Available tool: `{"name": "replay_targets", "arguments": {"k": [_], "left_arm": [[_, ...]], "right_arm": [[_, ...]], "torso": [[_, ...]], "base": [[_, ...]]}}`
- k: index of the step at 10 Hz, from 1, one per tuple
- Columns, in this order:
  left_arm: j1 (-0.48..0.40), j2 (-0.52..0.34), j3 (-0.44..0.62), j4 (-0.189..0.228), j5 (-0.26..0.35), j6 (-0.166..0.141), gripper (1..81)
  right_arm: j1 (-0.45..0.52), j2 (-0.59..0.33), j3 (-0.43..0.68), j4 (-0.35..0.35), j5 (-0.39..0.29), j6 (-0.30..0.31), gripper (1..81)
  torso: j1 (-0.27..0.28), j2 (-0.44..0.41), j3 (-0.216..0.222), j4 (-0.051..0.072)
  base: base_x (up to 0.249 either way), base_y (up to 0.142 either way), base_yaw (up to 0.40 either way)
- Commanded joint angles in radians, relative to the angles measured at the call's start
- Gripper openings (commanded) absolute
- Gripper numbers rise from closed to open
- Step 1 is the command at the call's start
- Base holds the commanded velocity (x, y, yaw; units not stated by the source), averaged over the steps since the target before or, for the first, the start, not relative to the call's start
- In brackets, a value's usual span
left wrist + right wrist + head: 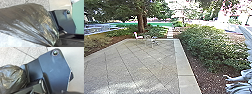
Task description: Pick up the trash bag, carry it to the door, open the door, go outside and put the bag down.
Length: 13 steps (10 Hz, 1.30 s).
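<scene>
In the left wrist view the trash bag [31, 21] is dark, shiny and full, its plastic drawn into tight folds that meet at one point. There my left gripper [54, 43] is shut on it. The right wrist view also has the bag [11, 77], bulging and crumpled beside the robot's own dark plate. How my right gripper stands cannot be made out. The head view looks out over the paved yard [134, 67], outdoors.
A pale border [184, 67] edges the paving on the right, with mulch and bushes [214, 47] beyond it. Chairs [138, 36] stand at the far end, before a tree [141, 21]. A pale, sculpted-looking shape [240, 83] is at the right edge.
</scene>
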Motion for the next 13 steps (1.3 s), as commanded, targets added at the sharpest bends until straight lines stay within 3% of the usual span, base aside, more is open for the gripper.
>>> {"name": "replay_targets", "arguments": {"k": [1,6,9,10,11,12,13], "left_arm": [[-0.045,-0.003,0.005,0.001,0.058,0.007,1.0],[-0.045,-0.003,0.005,-0.001,0.058,0.007,1.0],[-0.044,-0.003,0.005,-0.004,0.058,0.006,1.0],[-0.044,-0.003,0.005,-0.005,0.058,0.006,1.0],[-0.044,-0.006,0.005,-0.008,0.058,0.006,1.0],[-0.044,-0.009,0.005,-0.007,0.058,0.004,1.0],[-0.044,-0.011,0.005,-0.007,0.058,0.003,1.0]], "right_arm": [[0.039,-0.004,0.002,-0.004,-0.050,-0.003,81.1],[0.039,-0.004,0.002,-0.004,-0.050,-0.005,81.1],[0.039,-0.002,0.005,-0.004,-0.050,-0.005,81.1],[0.039,-0.002,0.004,-0.002,-0.050,-0.005,81.1],[0.039,-0.002,0.004,-0.004,-0.050,-0.005,81.1],[0.039,-0.002,0.004,-0.004,-0.050,-0.005,81.1],[0.039,-0.002,0.004,-0.004,-0.048,-0.005,81.1]], "torso": [[0.000,0.000,0.000,0.000],[0.000,0.000,0.000,0.000],[0.001,0.001,0.000,0.000],[0.001,0.001,0.000,0.031],[0.001,0.001,0.000,0.099],[0.001,0.001,0.000,0.105],[0.001,0.001,0.000,0.126]], "base": [[0.145,0.000,0.000],[0.131,0.000,0.000],[0.000,0.000,0.000],[0.000,0.000,0.000],[0.000,0.000,0.000],[0.000,0.000,0.000],[0.000,0.000,0.000]]}}
